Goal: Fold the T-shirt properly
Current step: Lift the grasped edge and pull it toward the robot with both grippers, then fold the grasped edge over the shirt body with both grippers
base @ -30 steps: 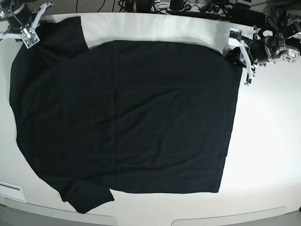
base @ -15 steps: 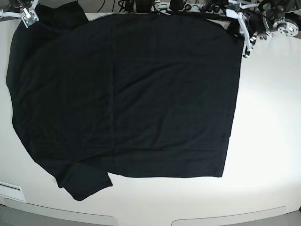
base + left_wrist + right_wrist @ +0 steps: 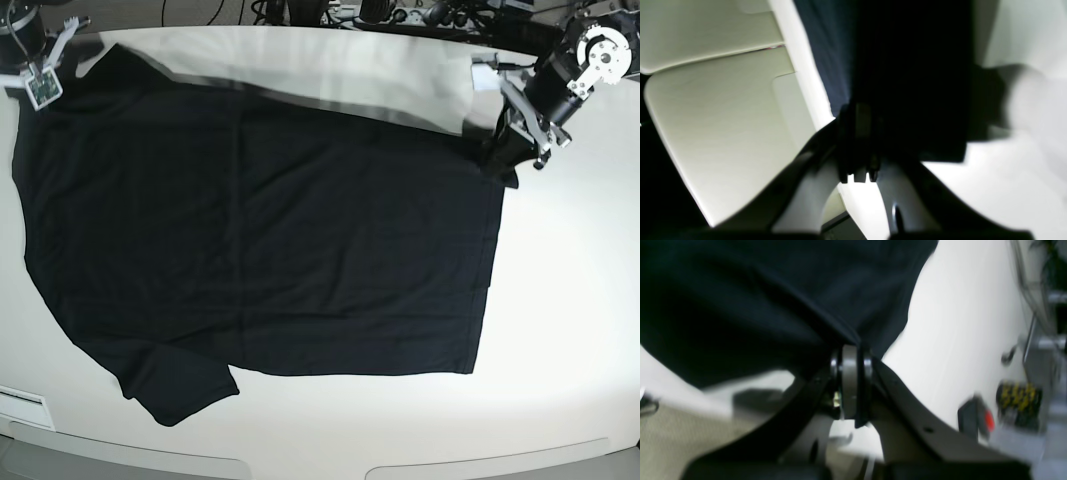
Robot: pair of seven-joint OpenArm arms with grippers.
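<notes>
Both jaws clamped on T-shirt (image 3: 260,240) far-edge corners: right gripper (image 3: 40,85) upper left, left gripper (image 3: 515,150) upper right. Shirt spreads toward frame bottom, long axis left-right between them.

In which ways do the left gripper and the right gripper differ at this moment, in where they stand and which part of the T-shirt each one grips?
The left gripper grips the far right corner of the T-shirt in the base view; the right gripper grips the far left corner, near a sleeve. The left gripper sits nearer the camera, over the white table; the right gripper sits at the picture's top left edge. Both are shut on the black cloth.
</notes>
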